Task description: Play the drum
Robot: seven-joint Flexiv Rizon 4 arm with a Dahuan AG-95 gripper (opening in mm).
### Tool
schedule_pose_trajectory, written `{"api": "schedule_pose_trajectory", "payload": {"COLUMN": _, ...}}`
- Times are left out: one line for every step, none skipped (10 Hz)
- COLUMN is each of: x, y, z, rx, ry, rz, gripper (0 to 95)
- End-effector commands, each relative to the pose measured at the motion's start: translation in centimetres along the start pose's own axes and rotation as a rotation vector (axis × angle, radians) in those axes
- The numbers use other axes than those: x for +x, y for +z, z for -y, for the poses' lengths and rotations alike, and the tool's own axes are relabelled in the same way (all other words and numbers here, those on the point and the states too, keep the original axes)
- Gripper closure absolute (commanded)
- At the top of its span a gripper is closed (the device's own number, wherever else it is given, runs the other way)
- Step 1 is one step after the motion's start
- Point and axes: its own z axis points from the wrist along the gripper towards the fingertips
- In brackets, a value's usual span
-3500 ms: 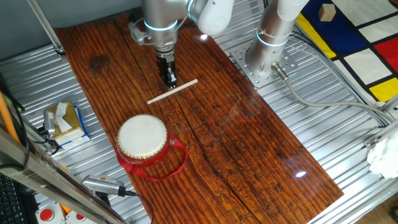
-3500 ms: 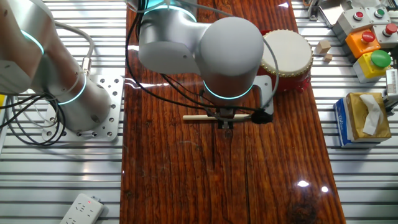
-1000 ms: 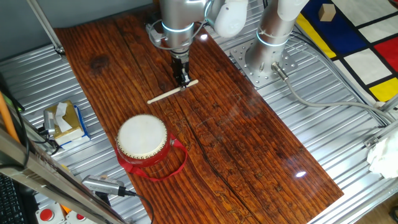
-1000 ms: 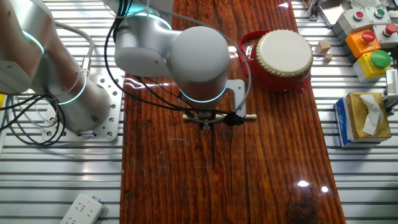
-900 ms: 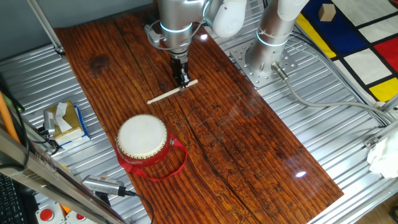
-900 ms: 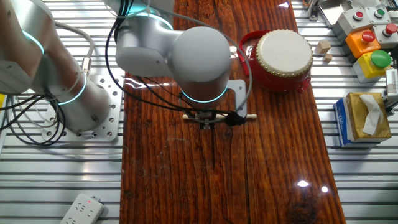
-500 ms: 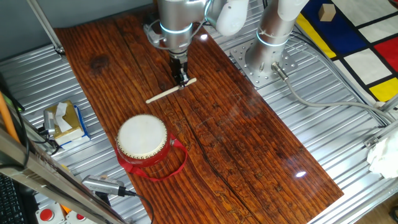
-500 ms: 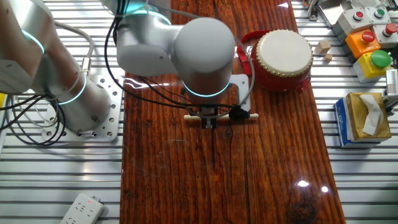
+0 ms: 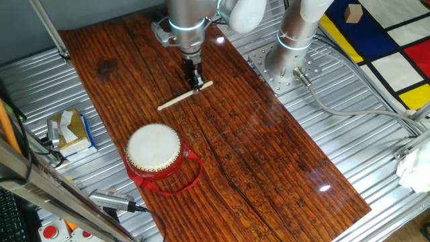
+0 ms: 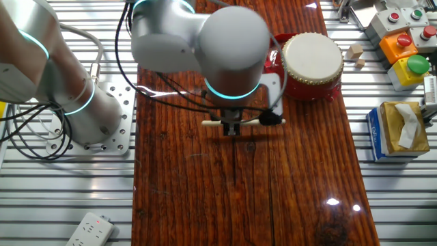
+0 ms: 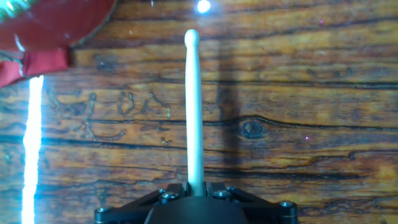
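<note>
The drum (image 9: 154, 150) has a cream-white skin, a red body, gold studs and a red strap loop; it stands on the wooden table (image 9: 269, 161) near its front left. It also shows in the other fixed view (image 10: 312, 63), and its red edge shows at the top left of the hand view (image 11: 56, 25). My gripper (image 9: 195, 82) is shut on a pale wooden drumstick (image 9: 176, 99) between its middle and one end, holding it level a little above the table, behind the drum. In the hand view the drumstick (image 11: 194, 106) points straight away from the jaws (image 11: 196, 186).
A tissue box (image 9: 69, 131) lies left of the table. Coloured buttons (image 10: 403, 48), small wooden blocks (image 10: 355, 52) and a tissue box (image 10: 397, 130) sit beside the drum's end. The arm's base plate (image 9: 285, 64) is bolted to the right of the table.
The gripper shut on the drumstick and has lifted it a little off the table, shifting slightly towards the table's right. The drum has not moved.
</note>
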Motion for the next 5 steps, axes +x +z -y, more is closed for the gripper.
{"api": "schedule_pose_trajectory", "payload": {"x": 0.1, "y": -0.7, "z": -0.2, "rx": -0.003, "ry": 0.0, "rz": -0.013, "gripper": 95.0}}
{"api": "schedule_pose_trajectory", "payload": {"x": 0.0, "y": -1.0, "z": -0.3, "rx": -0.003, "ry": -0.002, "rz": -0.017, "gripper": 95.0}}
{"api": "schedule_pose_trajectory", "payload": {"x": 0.0, "y": -1.3, "z": -0.4, "rx": -0.001, "ry": -0.005, "rz": -0.019, "gripper": 95.0}}
{"api": "schedule_pose_trajectory", "payload": {"x": -0.1, "y": -1.7, "z": -0.4, "rx": -0.001, "ry": -0.007, "rz": -0.023, "gripper": 95.0}}
{"api": "schedule_pose_trajectory", "payload": {"x": -0.3, "y": -2.4, "z": -0.6, "rx": 0.0, "ry": -0.006, "rz": -0.044, "gripper": 95.0}}
